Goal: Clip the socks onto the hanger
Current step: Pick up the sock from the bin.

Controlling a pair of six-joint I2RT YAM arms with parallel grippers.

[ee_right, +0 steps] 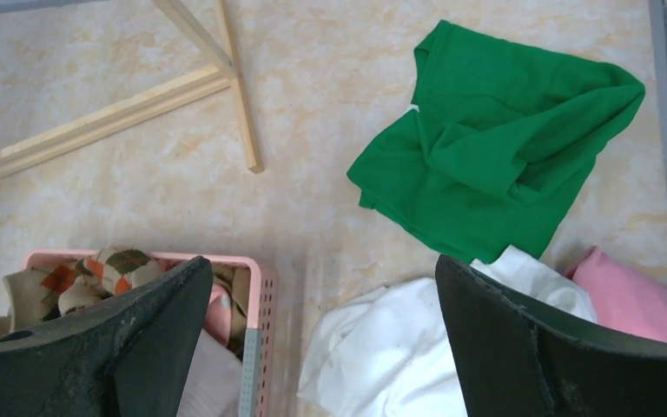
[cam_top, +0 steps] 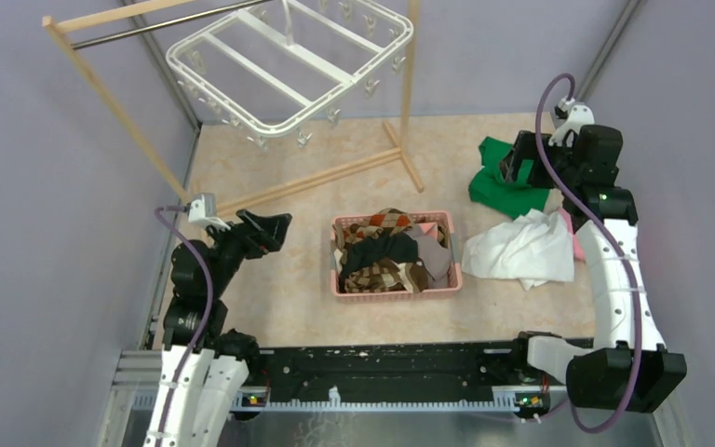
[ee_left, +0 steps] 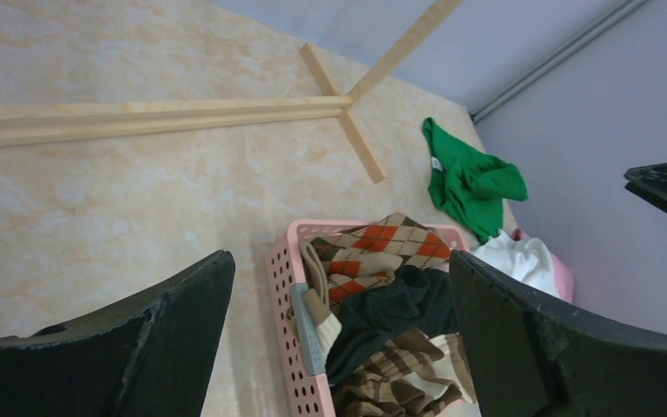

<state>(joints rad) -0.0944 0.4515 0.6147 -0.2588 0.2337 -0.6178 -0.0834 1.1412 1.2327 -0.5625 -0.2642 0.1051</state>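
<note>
Nearest, the socks lie heaped in a pink basket at the middle of the tabletop, a little toward its near edge. They are tangled: black, brown striped and argyle ones overlap, so no single sock lies free. They look light, soft and limp. A pinch should crush easily into the knit, but a pulled sock will likely droop and may drag a neighbour along. The best hold is probably a cuff or toe that sticks up from the pile, such as the argyle one on top at the basket's far side.

Level with the basket, by the left edge, the left gripper hangs above the tabletop with its jaws spread wide, holding nothing and touching nothing. Farther back, near the right edge, the right gripper is likewise fully spread and empty, hovering over a green cloth with a white cloth nearer.

Farthest, over the far left corner, the hanger hangs tilted from a wooden rack, its clips dangling, none yet holding a sock.
</note>
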